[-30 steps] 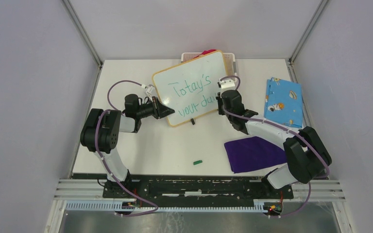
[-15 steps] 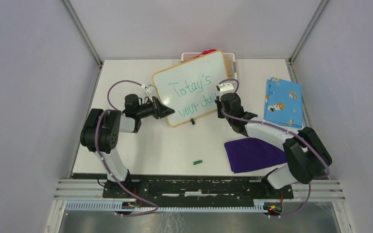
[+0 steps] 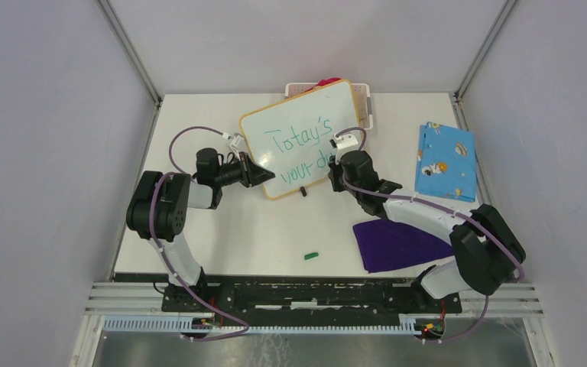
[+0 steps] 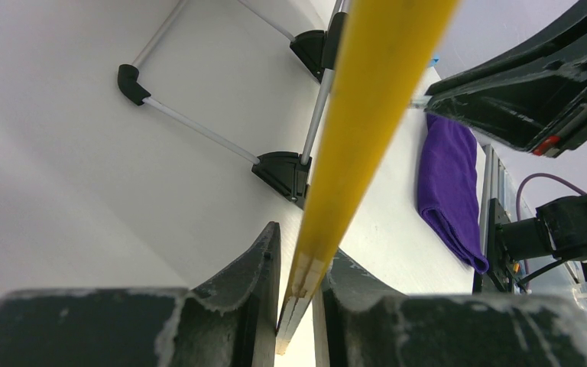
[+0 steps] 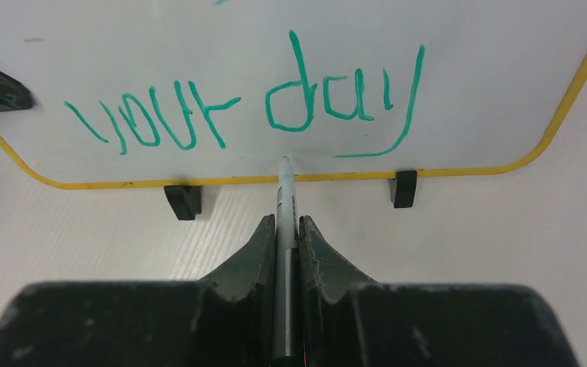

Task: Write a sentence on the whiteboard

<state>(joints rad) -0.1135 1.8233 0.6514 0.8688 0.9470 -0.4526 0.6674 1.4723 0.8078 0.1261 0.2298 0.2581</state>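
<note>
The whiteboard (image 3: 336, 107) stands tilted at the back middle of the table on two black feet (image 5: 182, 200). The sentence (image 3: 299, 139) is in green, in two lines, "Totay's" over "your day" (image 5: 275, 107). My left gripper (image 3: 264, 174) is shut on the board's lower left corner, and its yellow frame (image 4: 351, 138) runs between the fingers (image 4: 296, 252). My right gripper (image 3: 336, 176) is shut on a grey marker (image 5: 284, 206). The marker's tip points at the board's bottom edge just under "day". Whether the tip touches, I cannot tell.
A green marker cap (image 3: 311, 255) lies near the table's front middle. A purple cloth (image 3: 401, 243) lies at the front right and a blue patterned cloth (image 3: 445, 160) at the right. A white basket (image 3: 363, 95) stands behind the board.
My right gripper has moved left along the board's lower edge with the marker. The left gripper and the board have not moved.
</note>
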